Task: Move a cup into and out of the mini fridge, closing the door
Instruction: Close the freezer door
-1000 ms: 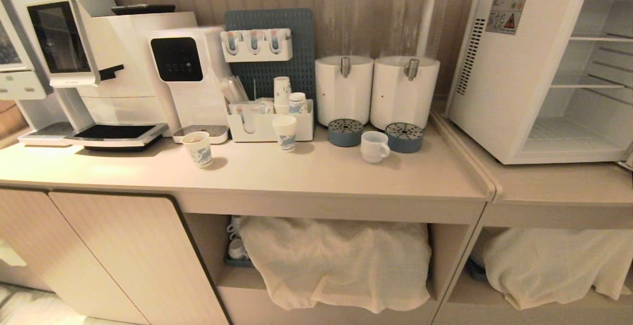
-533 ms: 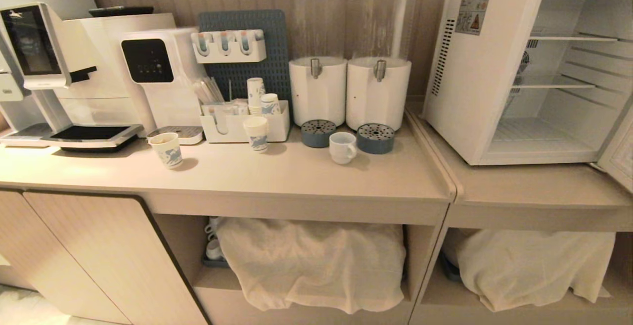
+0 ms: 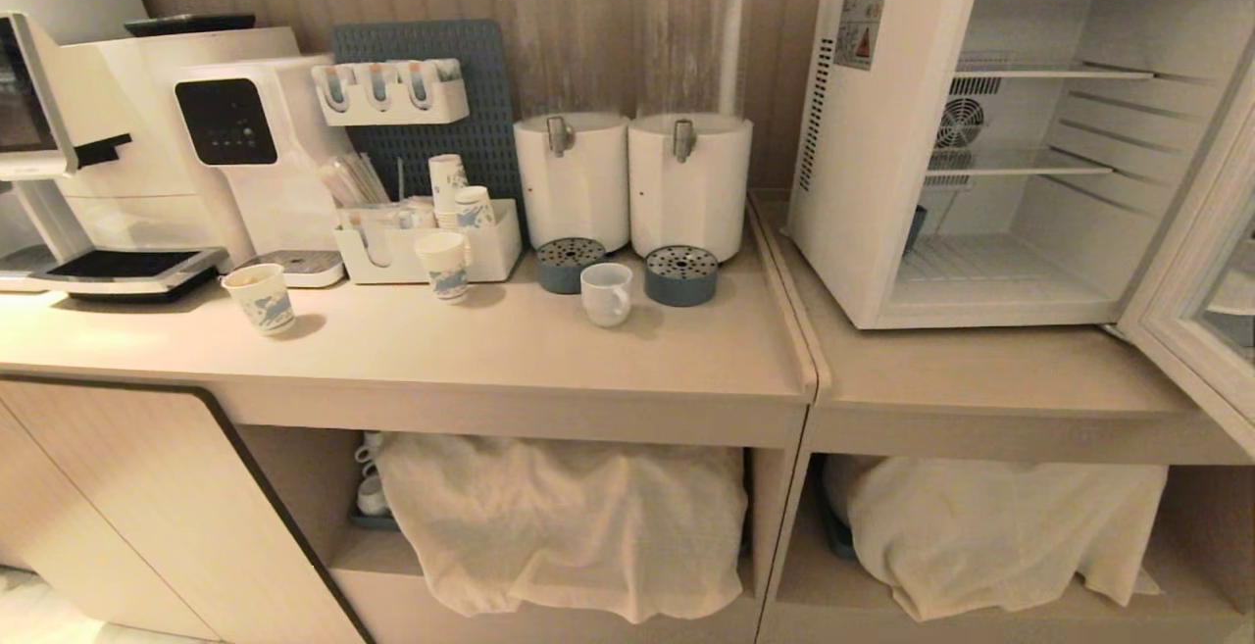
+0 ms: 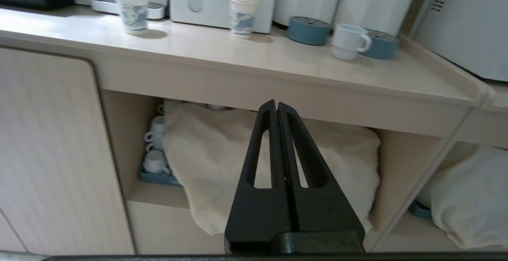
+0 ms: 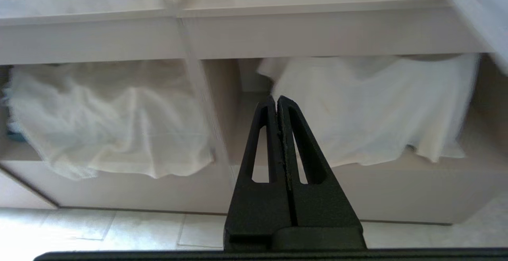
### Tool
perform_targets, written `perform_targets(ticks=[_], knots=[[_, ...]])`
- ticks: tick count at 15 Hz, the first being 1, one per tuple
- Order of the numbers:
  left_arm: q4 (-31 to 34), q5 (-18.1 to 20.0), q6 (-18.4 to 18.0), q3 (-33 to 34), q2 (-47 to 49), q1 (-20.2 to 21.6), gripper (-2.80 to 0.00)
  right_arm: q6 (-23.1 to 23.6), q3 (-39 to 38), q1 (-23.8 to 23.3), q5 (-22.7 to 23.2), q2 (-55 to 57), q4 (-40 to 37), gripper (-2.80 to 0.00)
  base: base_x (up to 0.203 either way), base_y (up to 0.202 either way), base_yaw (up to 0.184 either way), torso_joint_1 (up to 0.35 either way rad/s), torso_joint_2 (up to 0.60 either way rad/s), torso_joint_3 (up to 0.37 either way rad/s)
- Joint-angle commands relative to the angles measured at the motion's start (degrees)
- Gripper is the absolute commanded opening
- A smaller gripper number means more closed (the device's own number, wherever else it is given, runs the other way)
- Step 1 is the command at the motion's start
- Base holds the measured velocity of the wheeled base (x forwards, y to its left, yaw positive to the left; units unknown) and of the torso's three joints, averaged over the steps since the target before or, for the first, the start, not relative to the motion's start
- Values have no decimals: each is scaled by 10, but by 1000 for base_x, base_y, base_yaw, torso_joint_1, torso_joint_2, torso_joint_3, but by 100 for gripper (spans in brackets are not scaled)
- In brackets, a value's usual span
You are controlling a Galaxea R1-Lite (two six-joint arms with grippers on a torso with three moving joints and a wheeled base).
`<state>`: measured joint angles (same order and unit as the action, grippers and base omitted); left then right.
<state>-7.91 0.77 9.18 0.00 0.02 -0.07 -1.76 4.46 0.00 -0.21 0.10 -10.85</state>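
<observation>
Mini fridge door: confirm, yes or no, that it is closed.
No: in the head view the door is swung wide open at the right, leaving the mini fridge interior and wire shelves exposed.

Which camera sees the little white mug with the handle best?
The left wrist view: the cup is close and sharp there, its handle turned toward the mini fridge. The head view shows it smaller, standing between the two blue drip trays. The right wrist view does not show it clearly.

Plain white ceramic cup [image 3: 605, 292]; blue-printed white paper cups [image 3: 259, 297]; white boxy mini fridge [image 3: 971, 134]; beige desk [image 3: 490, 350]; cream cloths [image 3: 564, 517].
</observation>
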Motion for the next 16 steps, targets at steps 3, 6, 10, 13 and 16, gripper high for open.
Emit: perform_targets(ticks=[3,6,10,13,16], knots=[[-1,0,0,23,-3,0,-280,0,0,0,0,1,-1,-280,0,-194,-3,1,3,1],[-1,0,0,23,-3,0,-280,0,0,0,0,1,-1,-280,0,-192,0,4,2,3],[-1,0,0,23,-3,0,-280,0,0,0,0,1,-2,-280,0,-193,1,0,4,1],[-1,0,0,23,-3,0,-280,0,0,0,0,1,-2,-280,0,-193,1,2,2,3],[-1,0,0,23,-3,0,-280,0,0,0,0,1,-2,-280,0,-191,3,2,0,-2]])
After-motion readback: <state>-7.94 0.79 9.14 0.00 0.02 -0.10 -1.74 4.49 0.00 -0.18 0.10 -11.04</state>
